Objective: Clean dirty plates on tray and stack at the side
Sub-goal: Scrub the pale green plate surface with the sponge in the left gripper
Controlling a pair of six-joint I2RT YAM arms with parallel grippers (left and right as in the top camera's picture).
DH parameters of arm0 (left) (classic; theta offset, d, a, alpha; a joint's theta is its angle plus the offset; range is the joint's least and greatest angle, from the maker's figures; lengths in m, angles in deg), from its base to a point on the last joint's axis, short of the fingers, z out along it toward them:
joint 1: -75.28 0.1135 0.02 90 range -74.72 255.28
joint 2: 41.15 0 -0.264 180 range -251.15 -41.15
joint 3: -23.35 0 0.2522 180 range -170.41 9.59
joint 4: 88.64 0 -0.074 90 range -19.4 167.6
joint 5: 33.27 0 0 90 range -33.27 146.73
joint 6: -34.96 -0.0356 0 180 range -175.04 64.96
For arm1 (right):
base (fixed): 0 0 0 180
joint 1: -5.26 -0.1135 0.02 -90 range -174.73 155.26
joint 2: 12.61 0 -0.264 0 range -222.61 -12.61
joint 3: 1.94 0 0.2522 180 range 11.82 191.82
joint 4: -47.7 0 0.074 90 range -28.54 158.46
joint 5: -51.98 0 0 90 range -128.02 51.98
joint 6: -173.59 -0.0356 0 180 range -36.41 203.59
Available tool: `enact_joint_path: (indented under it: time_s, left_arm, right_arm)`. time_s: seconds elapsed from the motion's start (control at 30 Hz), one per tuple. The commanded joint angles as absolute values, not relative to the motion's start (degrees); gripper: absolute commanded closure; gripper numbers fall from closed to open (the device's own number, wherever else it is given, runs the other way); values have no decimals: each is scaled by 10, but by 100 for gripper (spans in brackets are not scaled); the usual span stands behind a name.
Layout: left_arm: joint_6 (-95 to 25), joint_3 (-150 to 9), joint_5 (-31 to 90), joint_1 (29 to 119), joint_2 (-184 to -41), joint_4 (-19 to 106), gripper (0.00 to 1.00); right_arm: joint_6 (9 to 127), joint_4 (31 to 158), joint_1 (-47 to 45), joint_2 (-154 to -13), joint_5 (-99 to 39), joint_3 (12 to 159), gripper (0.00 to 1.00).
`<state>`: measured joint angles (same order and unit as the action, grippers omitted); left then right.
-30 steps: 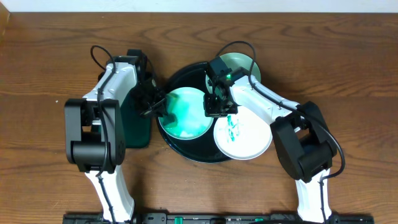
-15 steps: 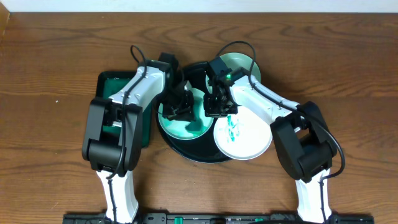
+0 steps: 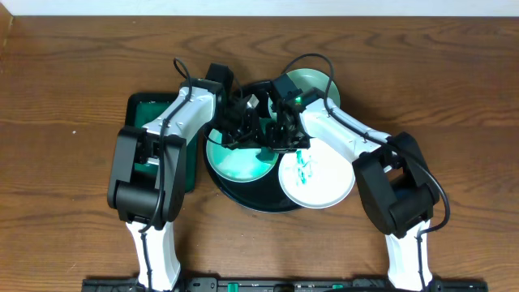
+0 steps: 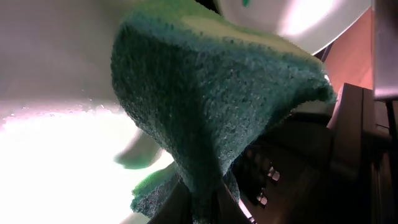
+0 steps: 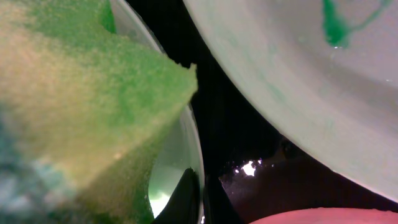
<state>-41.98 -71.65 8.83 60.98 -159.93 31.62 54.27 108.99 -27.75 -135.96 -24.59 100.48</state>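
The black tray (image 3: 243, 197) sits mid-table with a pale-aqua plate (image 3: 235, 162) in its left half. My right gripper (image 3: 280, 139) is shut on that plate's right rim (image 5: 188, 155), one finger on each side of it. My left gripper (image 3: 247, 122) is shut on a green sponge (image 4: 211, 93), which presses on the plate's wet face (image 4: 50, 155) close to the right gripper. A white plate with green smears (image 3: 318, 177) overlaps the tray's right edge. Another pale-aqua plate (image 3: 312, 83) lies at the tray's far right.
A dark green rectangular tray (image 3: 150, 109) lies left of the black tray, partly under my left arm. Both arms cross over the black tray and nearly meet there. Bare wooden table (image 3: 65, 81) surrounds the rest.
My left arm swung right from over the green tray onto the held plate, then carried the sponge further up and right toward the right gripper. The right arm stayed put.
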Motion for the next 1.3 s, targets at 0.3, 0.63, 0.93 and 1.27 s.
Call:
enact_joint_path:
  time_s: [0.3, 0.63, 0.93, 1.27]
  left_arm:
    - [-427, -700, 74, 611, -1618, 349, 93]
    - [-418, -676, 275, 634, -1644, 298, 93]
    - [-408, -684, 496, 684, -1641, 229, 93]
    - [-386, -715, 579, 693, -1638, 184, 93]
  right_arm:
    - [554, 1104, -289, -1375, -244, 991, 99]
    - [554, 1110, -289, -1375, -244, 991, 99]
    - [554, 1107, -289, -1375, -244, 991, 99]
    - [554, 1107, -289, -1375, -244, 991, 99]
